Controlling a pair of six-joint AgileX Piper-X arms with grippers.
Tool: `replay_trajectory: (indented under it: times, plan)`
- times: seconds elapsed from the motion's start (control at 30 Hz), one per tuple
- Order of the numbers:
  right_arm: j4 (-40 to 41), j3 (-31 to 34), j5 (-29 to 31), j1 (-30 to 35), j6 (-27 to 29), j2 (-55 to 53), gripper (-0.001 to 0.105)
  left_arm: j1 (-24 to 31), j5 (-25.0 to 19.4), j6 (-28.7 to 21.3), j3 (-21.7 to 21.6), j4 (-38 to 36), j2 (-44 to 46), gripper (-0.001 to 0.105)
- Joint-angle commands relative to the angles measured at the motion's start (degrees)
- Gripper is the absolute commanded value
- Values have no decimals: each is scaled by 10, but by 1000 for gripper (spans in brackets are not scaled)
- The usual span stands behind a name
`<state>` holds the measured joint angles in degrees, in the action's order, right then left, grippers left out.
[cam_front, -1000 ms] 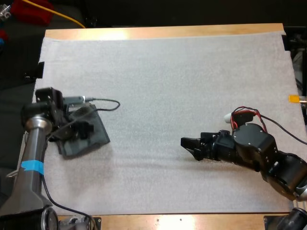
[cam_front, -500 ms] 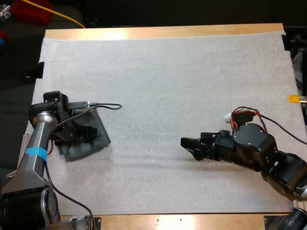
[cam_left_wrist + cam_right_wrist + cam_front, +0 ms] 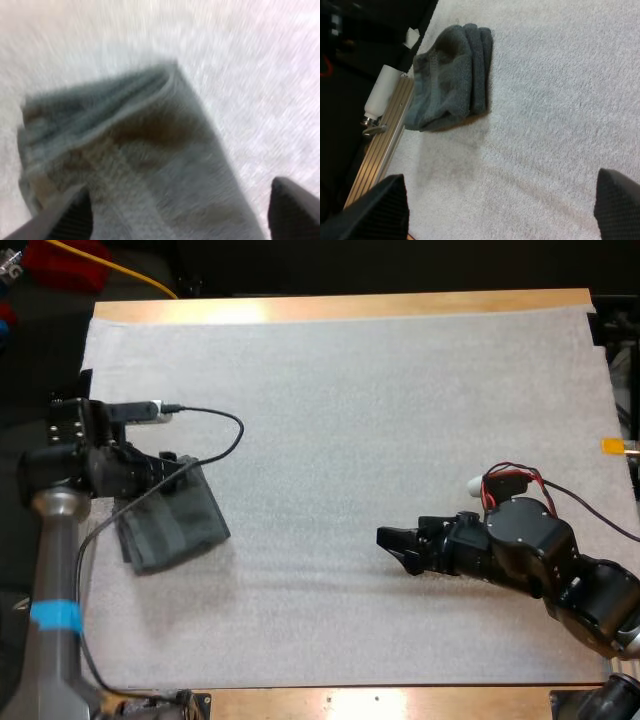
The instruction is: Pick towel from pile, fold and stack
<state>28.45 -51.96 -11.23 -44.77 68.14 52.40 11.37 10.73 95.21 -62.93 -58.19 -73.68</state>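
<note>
A dark grey-green folded towel [image 3: 178, 525] lies flat at the left side of the white mat [image 3: 350, 410]. My left gripper [image 3: 176, 468] hovers over the towel's far edge. In the left wrist view its fingers stand wide apart above the towel [image 3: 150, 150], touching nothing, so the left gripper [image 3: 182, 212] is open. My right gripper [image 3: 398, 546] is held high over the bare mat right of centre, pointing toward the towel from well away. The right gripper [image 3: 500, 200] is open with nothing between its fingers, and the folded towel [image 3: 451, 75] lies far ahead of it by the mat's edge.
An aluminium rail [image 3: 380, 140] with a white cylinder [image 3: 381, 92] runs along the table edge beside the towel. A red object [image 3: 65, 262] and a yellow cable [image 3: 130, 275] lie beyond the table's far left corner.
My left gripper has lifted off the towel and drawn back toward the far left, leaving the towel folded on the mat. The right arm has not moved.
</note>
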Motion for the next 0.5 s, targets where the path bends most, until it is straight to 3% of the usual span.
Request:
replay_trajectory:
  times: [0.0, 0.2, 0.47]
  plan:
    - [1, -3, -6, 0, 0, -2, 74, 1, 12, -3, -4, -1, 13, 69]
    - [1, -3, -6, 0, 6, -2, 74, 1, 19, -3, -4, -7, 72, 69]
    - [17, -3, 21, 12, 56, -2, 74, -8, 54, 1, -4, -22, 117, 69]
